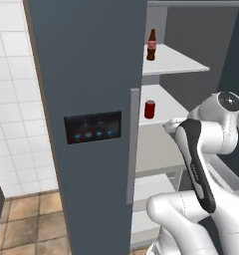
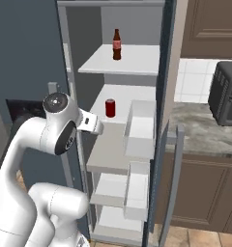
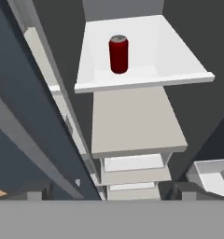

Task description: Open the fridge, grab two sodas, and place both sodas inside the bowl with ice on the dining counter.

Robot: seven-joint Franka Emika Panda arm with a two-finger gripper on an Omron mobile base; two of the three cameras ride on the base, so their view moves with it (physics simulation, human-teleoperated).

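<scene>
Left base view: the slate-blue fridge (image 1: 86,74) keeps its left door shut, black panel (image 1: 93,127) with blue lights beside the grey handle (image 1: 134,144). Right of that door, a red soda can (image 1: 149,109) stands upright on a white shelf (image 1: 164,102); a brown bottle (image 1: 151,45) stands one shelf above the can.

Right base view: the right door (image 2: 161,125) hangs open, white bins on its inner face. The can (image 2: 110,108) stands below the bottle (image 2: 117,44).

Hand view: the can (image 3: 118,54) sits near the shelf's front edge. The claw (image 3: 109,192) is spread wide, pinching nothing, well apart from the can.
</scene>
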